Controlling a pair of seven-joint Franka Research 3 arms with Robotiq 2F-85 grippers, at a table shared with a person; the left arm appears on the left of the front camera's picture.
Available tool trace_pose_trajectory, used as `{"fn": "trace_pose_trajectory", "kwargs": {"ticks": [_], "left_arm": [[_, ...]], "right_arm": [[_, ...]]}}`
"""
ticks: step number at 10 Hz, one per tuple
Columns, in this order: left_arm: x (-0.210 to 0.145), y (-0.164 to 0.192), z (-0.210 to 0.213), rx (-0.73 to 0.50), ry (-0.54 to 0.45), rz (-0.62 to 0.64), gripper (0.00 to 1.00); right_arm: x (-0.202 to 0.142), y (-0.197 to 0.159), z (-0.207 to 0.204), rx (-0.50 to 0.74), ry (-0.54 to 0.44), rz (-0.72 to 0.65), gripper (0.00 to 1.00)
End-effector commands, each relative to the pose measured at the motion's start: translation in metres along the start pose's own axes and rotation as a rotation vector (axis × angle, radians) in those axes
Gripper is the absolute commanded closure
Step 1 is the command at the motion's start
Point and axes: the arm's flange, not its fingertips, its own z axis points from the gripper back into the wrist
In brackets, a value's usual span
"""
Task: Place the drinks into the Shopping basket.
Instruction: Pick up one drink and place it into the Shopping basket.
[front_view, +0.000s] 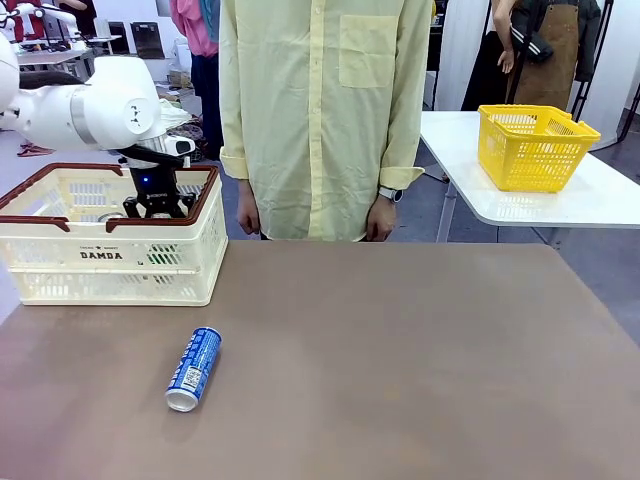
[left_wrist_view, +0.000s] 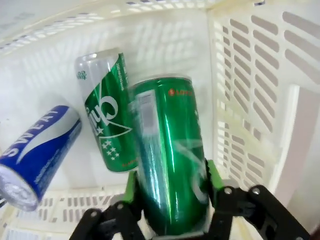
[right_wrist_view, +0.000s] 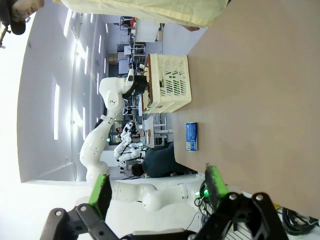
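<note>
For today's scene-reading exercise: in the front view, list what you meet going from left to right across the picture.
Shopping basket with the left gripper lowered into it → blue can lying on the table → person's shirt → yellow mesh basket.

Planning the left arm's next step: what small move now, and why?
Probably open the left gripper fully and lift straight up. The green can between its pads already sits inside the basket, beside two other cans. A blue can is left lying on the table.

green can (left_wrist_view: 172, 165), blue can (front_view: 194, 368), cream basket (front_view: 110, 262), yellow basket (front_view: 533, 146)
</note>
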Motion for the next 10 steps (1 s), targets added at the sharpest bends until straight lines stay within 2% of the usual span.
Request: {"fn": "trace_pose_trajectory", "kwargs": {"ticks": [1, 6, 8, 10], "left_arm": [[0.006, 0.001, 0.008, 0.032, 0.008, -0.006, 0.00], [-0.001, 0.007, 0.031, -0.009, -0.015, -0.008, 0.00], [-0.026, 0.018, 0.079, -0.086, -0.023, -0.022, 0.00], [-0.074, 0.030, 0.133, -0.189, -0.080, -0.038, 0.00]], "right_arm": [[0.002, 0.006, -0.001, 0.021, -0.008, -0.013, 0.00], [0.002, 0.006, -0.001, 0.021, -0.008, -0.013, 0.00], [0.002, 0.006, -0.001, 0.021, -0.008, -0.013, 0.00], [0.002, 0.006, -0.001, 0.021, -0.008, -0.013, 0.00]]}}
